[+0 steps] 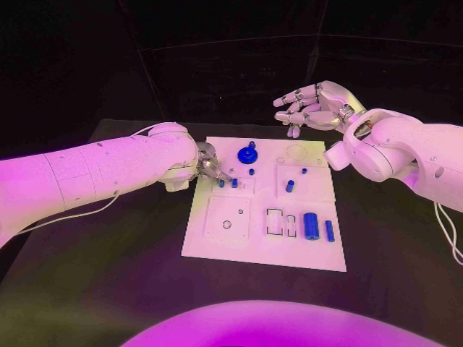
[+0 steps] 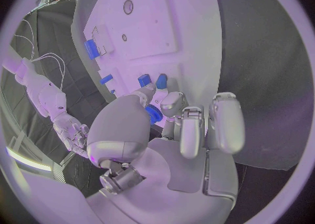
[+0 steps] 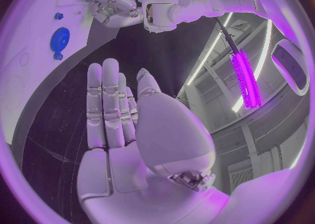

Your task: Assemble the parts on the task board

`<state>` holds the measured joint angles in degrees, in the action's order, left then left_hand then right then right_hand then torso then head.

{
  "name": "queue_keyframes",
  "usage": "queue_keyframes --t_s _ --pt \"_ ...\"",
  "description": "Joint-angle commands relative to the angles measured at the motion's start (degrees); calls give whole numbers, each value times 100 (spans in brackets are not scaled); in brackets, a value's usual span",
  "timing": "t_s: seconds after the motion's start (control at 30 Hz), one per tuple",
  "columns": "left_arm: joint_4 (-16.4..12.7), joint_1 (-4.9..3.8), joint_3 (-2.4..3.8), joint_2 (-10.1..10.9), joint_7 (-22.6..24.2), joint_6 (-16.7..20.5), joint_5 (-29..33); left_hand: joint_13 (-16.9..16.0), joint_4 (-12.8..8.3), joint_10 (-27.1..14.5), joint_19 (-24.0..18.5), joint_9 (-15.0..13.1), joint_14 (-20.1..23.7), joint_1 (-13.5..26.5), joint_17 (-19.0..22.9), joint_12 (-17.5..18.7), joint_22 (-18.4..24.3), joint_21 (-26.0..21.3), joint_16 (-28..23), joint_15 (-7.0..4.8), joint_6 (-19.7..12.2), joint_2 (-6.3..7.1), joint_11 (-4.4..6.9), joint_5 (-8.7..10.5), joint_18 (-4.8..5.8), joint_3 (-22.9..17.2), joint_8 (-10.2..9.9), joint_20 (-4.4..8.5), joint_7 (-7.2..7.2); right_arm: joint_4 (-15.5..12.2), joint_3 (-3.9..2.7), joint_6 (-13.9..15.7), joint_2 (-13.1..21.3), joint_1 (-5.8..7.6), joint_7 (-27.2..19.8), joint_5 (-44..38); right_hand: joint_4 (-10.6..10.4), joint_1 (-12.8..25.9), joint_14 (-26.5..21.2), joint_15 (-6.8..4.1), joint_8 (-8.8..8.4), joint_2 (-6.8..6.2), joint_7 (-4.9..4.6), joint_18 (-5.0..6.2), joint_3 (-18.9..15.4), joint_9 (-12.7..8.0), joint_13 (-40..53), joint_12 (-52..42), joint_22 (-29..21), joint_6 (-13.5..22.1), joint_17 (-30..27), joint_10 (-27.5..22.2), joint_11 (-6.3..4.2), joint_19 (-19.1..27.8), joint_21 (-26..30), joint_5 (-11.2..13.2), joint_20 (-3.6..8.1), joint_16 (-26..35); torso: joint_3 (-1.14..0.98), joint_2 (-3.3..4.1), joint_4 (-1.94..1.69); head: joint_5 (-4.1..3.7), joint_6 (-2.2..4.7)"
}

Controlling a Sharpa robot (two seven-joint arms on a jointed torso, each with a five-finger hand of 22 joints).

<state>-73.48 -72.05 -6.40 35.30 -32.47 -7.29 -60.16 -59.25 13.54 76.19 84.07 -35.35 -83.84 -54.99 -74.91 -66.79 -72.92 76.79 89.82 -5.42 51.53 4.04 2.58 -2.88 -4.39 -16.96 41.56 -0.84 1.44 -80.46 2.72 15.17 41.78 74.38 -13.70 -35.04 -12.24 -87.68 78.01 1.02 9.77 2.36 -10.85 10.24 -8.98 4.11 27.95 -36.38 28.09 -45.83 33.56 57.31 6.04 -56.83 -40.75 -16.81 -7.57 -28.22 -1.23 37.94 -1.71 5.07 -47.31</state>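
the white task board (image 1: 261, 242) lies mid-table. the left hand (image 1: 207, 165) rests at its nine o'clock edge, fingers down beside two small blue pegs (image 1: 227, 183); whether it grips anything i cannot tell. the right hand (image 1: 313, 107) hovers off the board's one o'clock corner, fingers loosely apart, holding nothing. a round blue gear (image 1: 248, 154) sits toward twelve o'clock, a blue cylinder (image 1: 311, 225) toward five o'clock.
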Motion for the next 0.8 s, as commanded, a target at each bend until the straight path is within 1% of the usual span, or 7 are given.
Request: queue_keyframes --t_s 0.03,0.3,0.57,0.63,0.7,0.73,0.8 --pt "-23 -4 1 9 -39 -29 -1 -7 14 42 62 -4 -616 60 -1509 -21 -5 33 18 -41 45 19 -4 14 66 49 35 42 -8 -2 -4 -40 -9 10 -53 20 -9 38 8 35 21 32 -6 20 -37 7 -6 -30 -6 15 7 -38 -19 -43 32 -25 -8 20 1 0 -4 2 -4" --pt "-73 -9 9 57 38 180 -1 -30 2 66 75 -9 -616 -89 -1509 -46 -37 54 18 -49 62 -118 11 12 72 47 57 48 -26 7 -3 -51 -22 5 -52 20 -17 44 10 35 26 38 -6 20 -44 6 -7 -36 -8 17 14 -42 -19 -44 37 -27 -8 27 1 2 4 -16 1" --pt "-88 -42 23 157 314 729 41 220 152 -85 -8 20 -616 14 -1509 154 199 -141 18 -36 -66 17 -21 13 22 359 -2 45 19 26 -3 -54 -22 -2 -49 20 -17 44 10 35 26 38 -6 20 -44 6 -7 -36 -8 17 14 -42 -19 -44 37 -27 -8 27 4 -5 -17 -52 15" --pt "-65 -54 24 161 600 1044 213 860 201 -508 -267 62 -586 -71 -1412 699 866 -704 -42 12 -258 -2 -79 14 -106 467 -99 0 105 32 -3 -55 -28 -4 -48 20 -17 44 10 35 26 38 -6 20 -44 6 -7 -36 -8 17 14 -42 -19 -44 37 -27 -8 27 -1 -5 -16 -44 21" --pt "-37 -62 23 158 907 1323 448 1854 262 -1314 -854 160 -272 -271 -571 1618 2221 -1962 -655 151 -559 -16 -280 4 -343 612 -263 -117 248 37 -3 -53 -35 -6 -45 20 -17 44 10 35 26 38 -6 20 -44 6 -7 -36 -8 17 14 -42 -19 -44 37 -27 -8 27 -4 -5 -12 -42 27" --pt "-27 -65 23 155 1014 1409 520 1886 236 -1405 -1024 188 -174 -340 -350 1677 2590 -2310 -836 184 -641 5 -303 -1 -412 628 -311 -132 283 38 -3 -50 -37 -7 -43 20 -17 44 10 35 26 38 -6 20 -44 6 -7 -36 -8 17 14 -42 -19 -44 37 -27 -8 27 -5 -6 -12 -42 33" --pt "12 -70 22 140 1399 1664 700 2037 70 -1859 -1611 320 409 -703 740 1962 3603 -3375 -1801 331 -915 131 -447 -7 -552 683 -501 -235 435 45 -3 -42 -45 -9 -38 20 -21 45 10 36 30 45 -6 20 -45 6 -8 -40 -9 17 18 -44 -19 -45 39 -28 -9 31 -5 -2 -5 -39 45"
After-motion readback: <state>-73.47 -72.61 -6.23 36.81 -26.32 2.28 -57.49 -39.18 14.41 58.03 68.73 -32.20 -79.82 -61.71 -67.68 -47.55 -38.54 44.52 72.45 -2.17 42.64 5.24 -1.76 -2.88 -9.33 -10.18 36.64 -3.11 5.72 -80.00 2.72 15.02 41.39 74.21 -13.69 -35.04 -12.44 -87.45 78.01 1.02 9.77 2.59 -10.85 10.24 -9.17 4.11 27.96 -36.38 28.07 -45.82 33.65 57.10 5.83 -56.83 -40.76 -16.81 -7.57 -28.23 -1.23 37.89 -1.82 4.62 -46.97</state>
